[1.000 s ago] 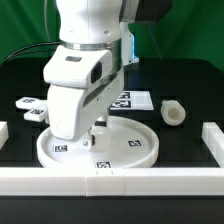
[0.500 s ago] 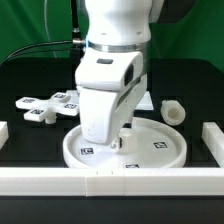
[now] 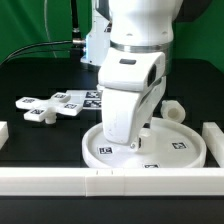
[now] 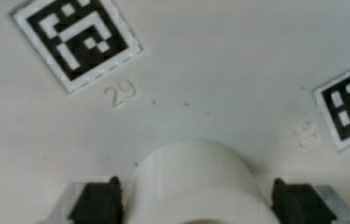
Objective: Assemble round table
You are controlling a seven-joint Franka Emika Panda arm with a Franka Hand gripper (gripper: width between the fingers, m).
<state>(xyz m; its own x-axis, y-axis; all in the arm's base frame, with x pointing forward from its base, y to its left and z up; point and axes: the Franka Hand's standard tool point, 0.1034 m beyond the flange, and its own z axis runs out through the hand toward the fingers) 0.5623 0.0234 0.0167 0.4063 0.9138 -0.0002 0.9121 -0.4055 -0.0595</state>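
The large rimmed round disc [image 3: 182,150] lies flat on the black table at the front, toward the exterior view's right. My gripper [image 3: 134,142] reaches straight down onto its middle. In the wrist view the disc's surface [image 4: 190,100] with its square tags fills the picture. The central socket [image 4: 202,180] stands between my two dark fingers [image 4: 101,200], which are closed against its sides. The thick short cylinder [image 3: 176,109] lies behind the disc, partly hidden by the disc's rim. The cross-shaped piece [image 3: 45,106] lies at the exterior view's left.
A long white rail [image 3: 110,181] runs along the front edge right in front of the disc. A short rail [image 3: 214,134] stands at the exterior view's right and another [image 3: 3,130] at its left. The marker board [image 3: 88,97] lies behind the arm.
My gripper has moved toward the exterior view's right, and the round disc has slid along the table with it. The cross-shaped piece and the cylinder have stayed put.
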